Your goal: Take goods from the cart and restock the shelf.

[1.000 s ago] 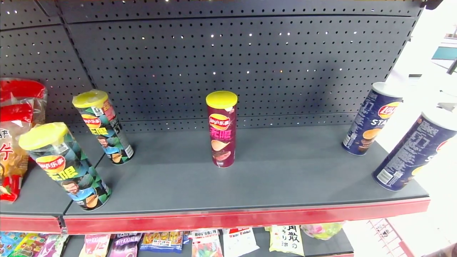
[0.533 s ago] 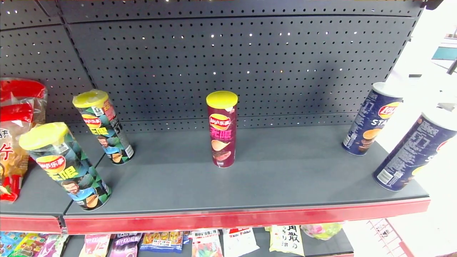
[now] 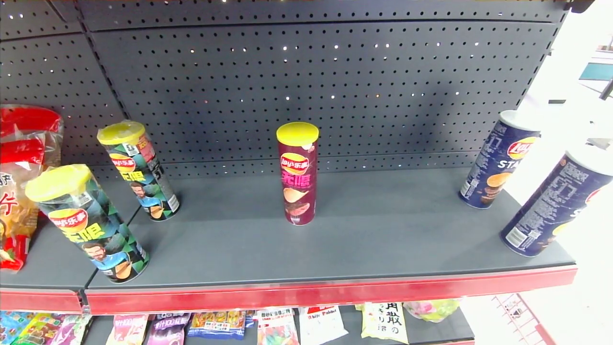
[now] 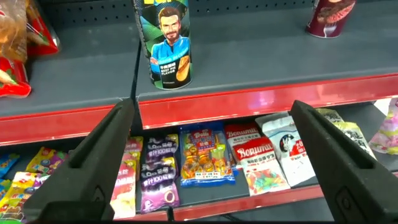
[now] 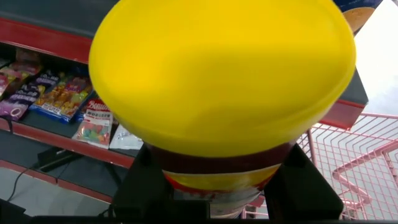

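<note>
Right gripper [image 5: 222,180]: you have it clenched on the held can [image 5: 222,68], which has a yellow lid and a dark red body. The black fingers [image 5: 144,186] press on either side of the body under the lid. The held can is off the shelf, in front of its red front edge, with the pink wire cart [image 5: 367,158] close by.

Left gripper [image 4: 211,106]: the fingers are released and spread wide, with nothing between them. It faces the red front edge of the shelf [image 4: 261,56], and the packets [image 4: 205,155] on the lower tier lie beyond it.

On the shelf, a maroon can [image 3: 297,175] stands alone at the middle. Two green cans [image 3: 139,170] stand at your left, one behind the other. Two blue cans [image 3: 498,160] stand at the right end. Snack bags [image 3: 19,182] sit at the far left, beside the green cans.
</note>
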Robot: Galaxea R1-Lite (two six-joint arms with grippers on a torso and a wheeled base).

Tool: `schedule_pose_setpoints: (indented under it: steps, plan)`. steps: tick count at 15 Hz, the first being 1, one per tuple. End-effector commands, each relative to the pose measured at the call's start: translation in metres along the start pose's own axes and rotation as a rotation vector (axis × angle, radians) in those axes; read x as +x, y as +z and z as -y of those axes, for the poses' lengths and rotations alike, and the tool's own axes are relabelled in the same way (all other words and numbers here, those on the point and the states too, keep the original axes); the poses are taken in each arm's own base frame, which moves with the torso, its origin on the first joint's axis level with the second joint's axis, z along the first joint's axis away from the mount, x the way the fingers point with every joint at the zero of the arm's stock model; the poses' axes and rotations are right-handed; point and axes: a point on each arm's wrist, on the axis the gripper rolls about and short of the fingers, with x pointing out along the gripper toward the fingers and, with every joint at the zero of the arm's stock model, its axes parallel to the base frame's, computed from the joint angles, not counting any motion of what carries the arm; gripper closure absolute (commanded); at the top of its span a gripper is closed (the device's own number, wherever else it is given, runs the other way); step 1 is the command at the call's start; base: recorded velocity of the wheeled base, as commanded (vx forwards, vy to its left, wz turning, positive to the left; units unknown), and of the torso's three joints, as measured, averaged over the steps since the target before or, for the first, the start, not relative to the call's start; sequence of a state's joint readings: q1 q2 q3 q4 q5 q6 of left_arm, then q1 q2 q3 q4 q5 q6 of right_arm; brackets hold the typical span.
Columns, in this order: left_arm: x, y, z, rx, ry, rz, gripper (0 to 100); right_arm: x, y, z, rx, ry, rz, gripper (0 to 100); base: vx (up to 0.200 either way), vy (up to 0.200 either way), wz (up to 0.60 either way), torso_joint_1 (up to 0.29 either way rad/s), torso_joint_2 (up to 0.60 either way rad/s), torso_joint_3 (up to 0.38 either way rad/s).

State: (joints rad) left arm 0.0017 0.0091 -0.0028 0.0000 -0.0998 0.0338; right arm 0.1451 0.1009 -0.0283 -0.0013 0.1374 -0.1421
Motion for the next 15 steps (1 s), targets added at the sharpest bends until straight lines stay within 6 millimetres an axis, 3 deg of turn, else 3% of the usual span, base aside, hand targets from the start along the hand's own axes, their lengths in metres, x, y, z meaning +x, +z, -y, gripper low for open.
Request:
schedule_pose_setpoints:
  steps: [1,4,7,9,10,15]
  plan:
    - [0.0,0.003,0.0,-0.001,-0.003,0.006,0,0.0,0.0,0.0,-0.001,-0.005,0.002,100,0.0,0.0,0.0,0.0,0.0,0.0]
    - [0.018,0.139,-0.005,-0.15,-0.091,0.079,0,0.001,0.0,0.0,0.001,-0.002,-0.007,100,0.0,0.0,0.0,0.0,0.0,0.0]
    - [0.044,0.149,-0.002,-0.037,-0.325,-0.005,0,0.001,0.0,0.0,0.001,0.0,-0.01,100,0.0,0.0,0.0,0.0,0.0,0.0]
    - [0.075,0.16,0.002,0.033,-0.529,-0.052,0,0.001,0.0,0.0,0.001,0.001,-0.011,100,0.0,0.0,0.0,0.0,0.0,0.0]
    - [0.107,0.158,0.004,0.065,-0.588,-0.117,0,0.001,0.0,0.0,0.001,0.001,-0.01,100,0.0,0.0,0.0,0.0,0.0,0.0]
    - [0.172,0.164,0.028,0.059,-0.785,-0.202,0,0.0,0.0,0.0,0.0,-0.003,-0.003,100,0.0,0.0,0.0,0.0,0.0,0.0]
